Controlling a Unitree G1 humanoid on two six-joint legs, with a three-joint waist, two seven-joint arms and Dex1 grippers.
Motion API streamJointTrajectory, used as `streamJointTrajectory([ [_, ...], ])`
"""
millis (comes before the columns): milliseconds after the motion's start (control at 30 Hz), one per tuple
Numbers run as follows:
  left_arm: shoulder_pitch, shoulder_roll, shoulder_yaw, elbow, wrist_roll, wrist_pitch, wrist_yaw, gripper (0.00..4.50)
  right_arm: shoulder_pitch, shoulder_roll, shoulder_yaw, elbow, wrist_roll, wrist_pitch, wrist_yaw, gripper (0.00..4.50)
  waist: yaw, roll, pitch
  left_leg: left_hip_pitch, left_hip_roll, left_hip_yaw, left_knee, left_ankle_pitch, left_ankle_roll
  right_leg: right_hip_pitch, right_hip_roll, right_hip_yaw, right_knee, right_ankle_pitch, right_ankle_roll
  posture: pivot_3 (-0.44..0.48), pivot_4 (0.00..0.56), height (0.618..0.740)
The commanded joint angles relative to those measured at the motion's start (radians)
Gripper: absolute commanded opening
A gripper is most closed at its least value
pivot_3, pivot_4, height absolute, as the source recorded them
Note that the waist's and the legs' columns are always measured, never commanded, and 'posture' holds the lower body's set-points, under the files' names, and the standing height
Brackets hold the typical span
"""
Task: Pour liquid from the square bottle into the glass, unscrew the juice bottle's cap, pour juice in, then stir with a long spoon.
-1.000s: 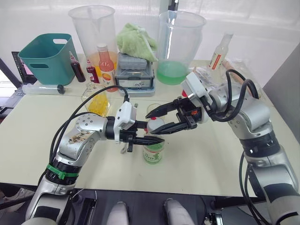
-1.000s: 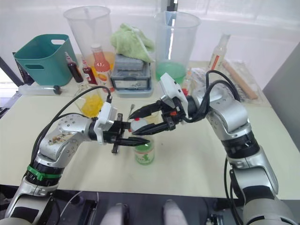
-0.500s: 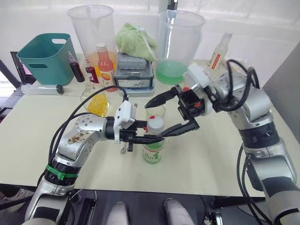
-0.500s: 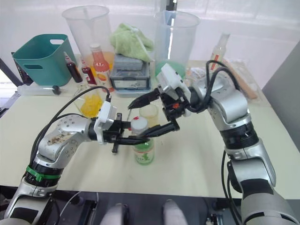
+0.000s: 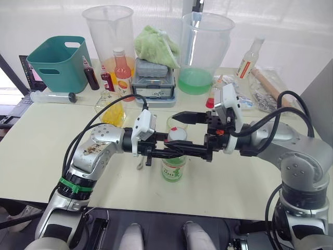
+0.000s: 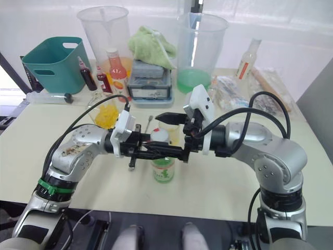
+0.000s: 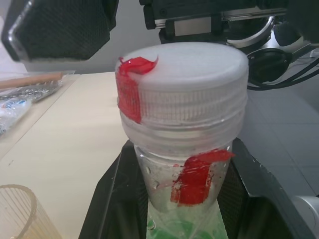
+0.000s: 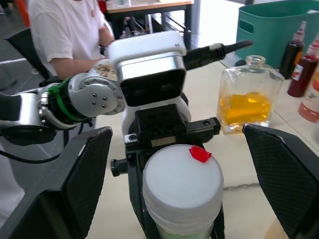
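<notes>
juice bottle (image 5: 173, 165) pinned at the neck, cap (image 5: 177, 134) still on

left gripper (image 5: 174, 151) pinches the clear plastic neck under the ribbed white cap — right gripper (image 5: 183, 134) spread wide around that cap, black fingers clear of it. frosted glass (image 5: 175, 123) just behind; flat-sided square bottle (image 5: 110, 108) of amber liquid farther back-left on the cream table (image 5: 47, 146).

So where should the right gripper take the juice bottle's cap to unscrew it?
Probably on the ribbed side wall of the juice bottle's cap, one finger on each side, coming in level from the robot's right. The left gripper already clamps the neck of the upright juice bottle below the cap, so only the cap is free. The right gripper is open, its fingers straddling the cap.
</notes>
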Motion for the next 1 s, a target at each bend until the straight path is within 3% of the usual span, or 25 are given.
streamJointTrajectory([
  [33, 0.008, -0.001, -0.035, 0.037, 0.050, 0.004, -0.004, 1.38, 0.002, -0.013, -0.038, -0.060, 0.046, 0.028, -0.079, 4.45, 0.000, 0.000, 0.000, 0.000, 0.000, 0.000, 0.000, 0.000, 0.000, 0.000, 0.000, 0.000, 0.000, 0.000, 0.000, 0.000, 0.150, 0.707],
  [100, 0.004, -0.005, -0.038, 0.043, 0.055, -0.001, -0.007, 1.38, 0.007, -0.021, -0.035, -0.066, 0.051, 0.030, -0.105, 4.45, 0.000, 0.000, 0.000, 0.000, 0.000, 0.000, 0.000, 0.000, 0.000, 0.000, 0.000, 0.000, 0.000, 0.000, 0.000, 0.000, 0.150, 0.707],
  [133, 0.004, -0.006, -0.038, 0.045, 0.056, -0.002, -0.008, 1.38, 0.008, -0.025, -0.032, -0.067, 0.051, 0.031, -0.115, 4.22, 0.000, 0.000, 0.000, 0.000, 0.000, 0.000, 0.000, 0.000, 0.000, 0.000, 0.000, 0.000, 0.000, 0.000, 0.000, 0.000, 0.150, 0.707],
  [400, 0.007, -0.005, -0.034, 0.045, 0.062, -0.008, -0.006, 1.38, -0.002, -0.069, 0.011, -0.049, 0.052, 0.004, -0.088, 1.69, 0.000, 0.000, 0.000, 0.000, 0.000, 0.000, 0.000, 0.000, 0.000, 0.001, 0.000, 0.000, -0.001, 0.000, 0.000, 0.000, 0.150, 0.707],
  [667, 0.030, 0.015, -0.009, 0.011, 0.069, -0.001, 0.030, 1.38, -0.067, -0.179, 0.186, 0.096, -0.093, -0.257, 0.329, 1.65, -0.002, 0.000, 0.000, 0.000, 0.000, 0.000, 0.000, 0.000, 0.000, 0.001, 0.000, 0.000, -0.003, 0.000, 0.000, 0.000, 0.150, 0.707],
  [833, 0.051, 0.021, 0.007, -0.036, 0.058, 0.018, 0.055, 1.38, -0.210, -0.172, 0.320, 0.383, -0.288, -0.550, 0.673, 1.65, -0.005, 0.000, 0.000, 0.001, 0.000, 0.000, 0.000, 0.000, 0.000, 0.001, 0.000, 0.000, -0.003, 0.000, 0.000, 0.000, 0.150, 0.707],
  [1000, 0.055, 0.027, 0.013, -0.053, 0.055, 0.029, 0.064, 1.38, -0.318, -0.118, 0.362, 0.573, -0.349, -0.696, 0.877, 1.65, -0.006, 0.000, 0.000, 0.001, 0.000, 0.000, 0.000, 0.000, 0.000, 0.001, 0.000, 0.000, -0.002, 0.000, 0.000, 0.000, 0.150, 0.707],
])
